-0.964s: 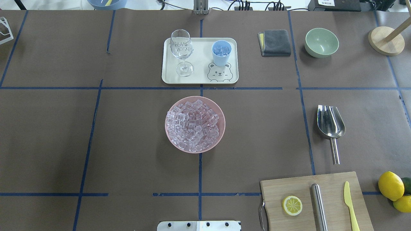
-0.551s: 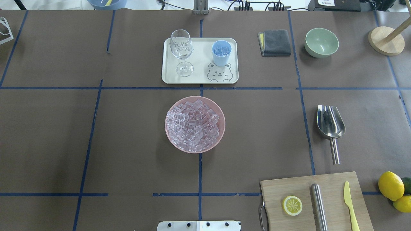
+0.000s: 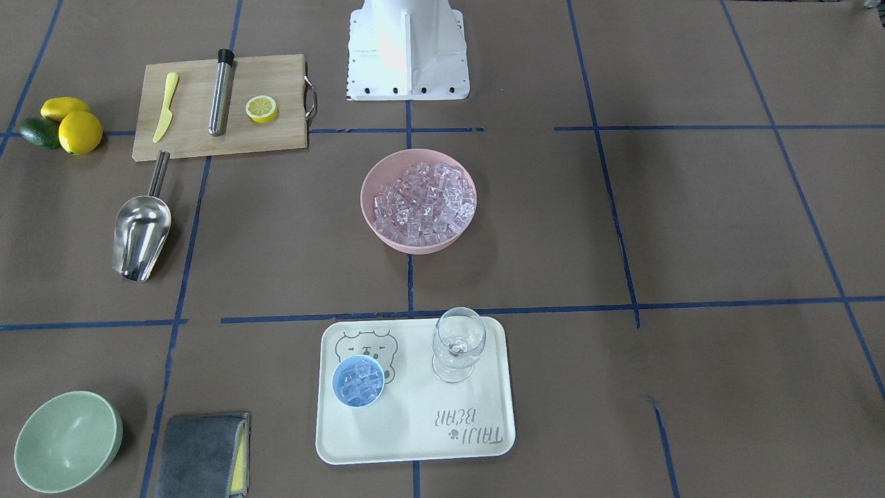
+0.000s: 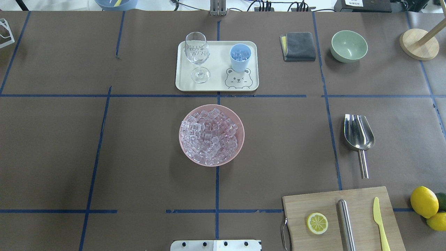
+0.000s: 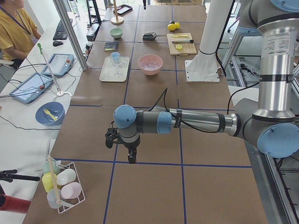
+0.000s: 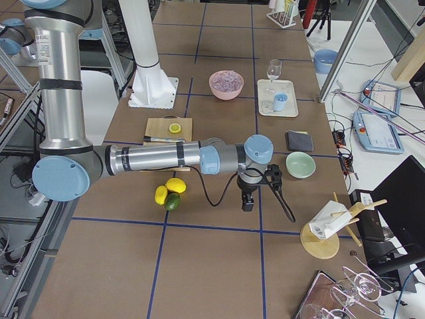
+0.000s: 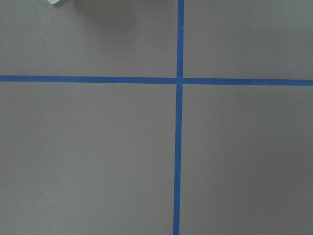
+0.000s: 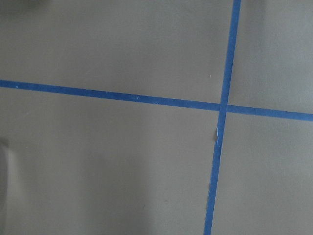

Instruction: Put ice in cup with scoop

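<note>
Brown paper (image 4: 52, 157) carries blue tape (image 4: 216, 195) lines — scoop (image 4: 359, 134) lies on it.

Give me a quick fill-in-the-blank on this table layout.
The cup stands on the tray beside the ____.
Most of the ice lies in the ____ bowl.
The scoop lies with its handle toward the ____.
Missing: wine glass; pink; cutting board.
</note>
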`<state>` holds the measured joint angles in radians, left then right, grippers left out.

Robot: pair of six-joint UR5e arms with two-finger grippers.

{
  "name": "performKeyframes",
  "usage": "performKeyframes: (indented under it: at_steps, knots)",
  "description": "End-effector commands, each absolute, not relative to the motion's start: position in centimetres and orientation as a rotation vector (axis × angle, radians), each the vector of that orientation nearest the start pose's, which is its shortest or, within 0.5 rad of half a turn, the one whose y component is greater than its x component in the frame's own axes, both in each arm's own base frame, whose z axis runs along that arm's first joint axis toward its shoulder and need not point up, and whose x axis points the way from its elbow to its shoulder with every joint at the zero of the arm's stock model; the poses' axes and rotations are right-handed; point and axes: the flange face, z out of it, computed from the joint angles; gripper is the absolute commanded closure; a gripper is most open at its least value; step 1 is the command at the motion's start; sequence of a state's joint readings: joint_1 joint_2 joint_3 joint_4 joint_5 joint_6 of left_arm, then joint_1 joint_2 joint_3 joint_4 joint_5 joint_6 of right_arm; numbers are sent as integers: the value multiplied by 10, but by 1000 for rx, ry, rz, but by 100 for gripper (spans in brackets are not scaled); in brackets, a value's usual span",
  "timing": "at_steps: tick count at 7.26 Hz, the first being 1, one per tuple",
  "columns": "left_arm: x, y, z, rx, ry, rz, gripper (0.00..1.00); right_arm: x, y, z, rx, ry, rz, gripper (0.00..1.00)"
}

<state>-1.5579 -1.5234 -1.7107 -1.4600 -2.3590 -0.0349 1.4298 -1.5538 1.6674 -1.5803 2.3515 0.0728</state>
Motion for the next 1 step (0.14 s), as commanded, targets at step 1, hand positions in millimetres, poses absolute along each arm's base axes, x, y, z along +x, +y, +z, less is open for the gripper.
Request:
performKeyframes:
  at_steps: [1]
  knots:
    - [-56, -473, 615, -30, 788, -25, 0, -8, -503, 603, 12, -794, -105, 0]
